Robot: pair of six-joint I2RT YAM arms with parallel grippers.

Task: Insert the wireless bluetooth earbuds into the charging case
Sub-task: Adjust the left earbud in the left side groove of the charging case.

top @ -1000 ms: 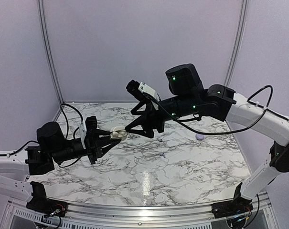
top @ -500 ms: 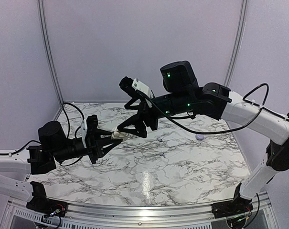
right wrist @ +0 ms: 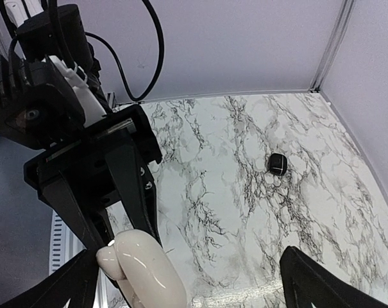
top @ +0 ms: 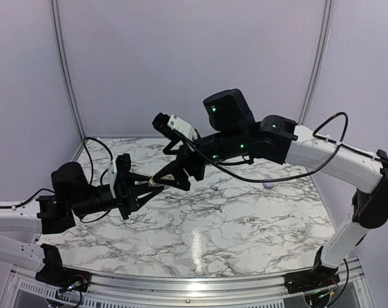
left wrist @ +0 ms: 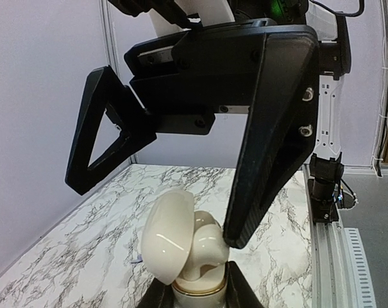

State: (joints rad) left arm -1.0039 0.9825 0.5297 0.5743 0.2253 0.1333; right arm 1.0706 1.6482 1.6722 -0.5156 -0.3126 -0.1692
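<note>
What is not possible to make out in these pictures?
- Top view: the charging case is nearly hidden between the left gripper and the right gripper.
- Left wrist view: its base is cut off by the bottom edge.
- Right wrist view: the black item is too small to name.
- Top view: so is the lilac item.

R arm swings left over the surface twd its left edge: black motor block and wrist cam sit further left than 1 s ago, and the forearm is stretched out more. R gripper [top: 156, 184] jaws spread wider than before, and its tips, earlier just right of the cream charging case [left wrist: 171, 240], now straddle it, w/ one finger [left wrist: 270, 128] right by the open lid and the other well out to the side. In top view the case, plain to see before, is now mostly hidden behind those fingers.
</note>
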